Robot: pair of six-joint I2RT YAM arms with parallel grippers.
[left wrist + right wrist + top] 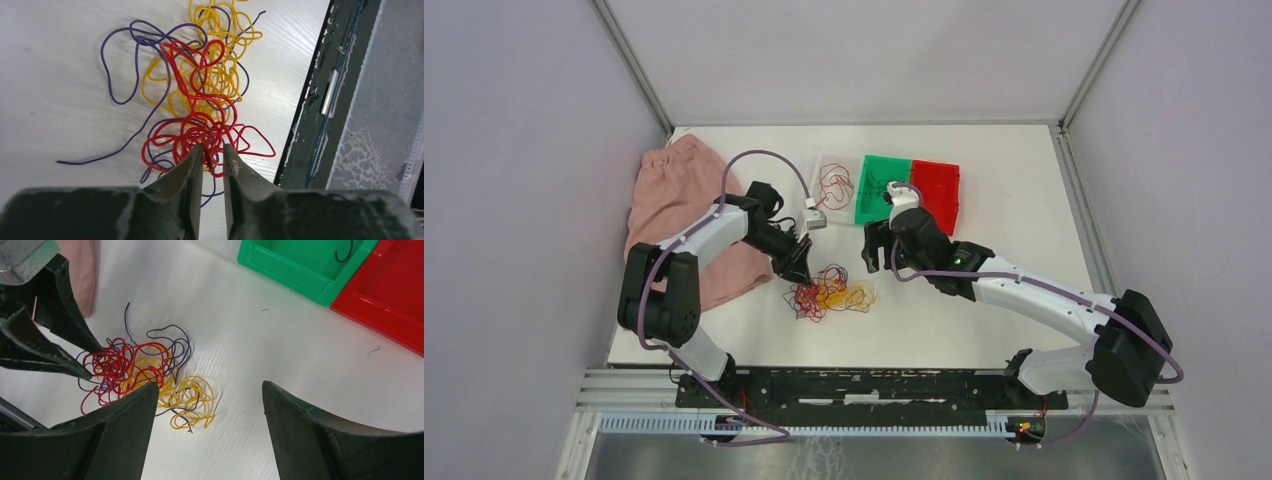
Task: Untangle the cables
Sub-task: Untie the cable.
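My left claw [213, 150] is down at the lower centre of its wrist view, its jaws drawn narrow with only a slim slit between them. Red loops [195, 125] from the cables [832, 292] sit right in that slit at the tips, but I cannot tell whether they are truly pinched or only lying there. The tangle lies on the white table [984, 320], just below the middle of the top view: red strands nearest my left tips, yellow ones [220, 75] bunched beyond them toward the top of the wrist frame, and purple ones [120, 65] trailing off to the upper left. My right claw [210, 385] hangs above the table with its jaws wide and nothing between them, the tangle lying at the left of its wrist frame. In the top view's upper middle a green tray [879, 190] touches a red tray [939, 190]; one dark strand [345, 252] lies in the green one. A pink cloth [674, 200] lies at the left.
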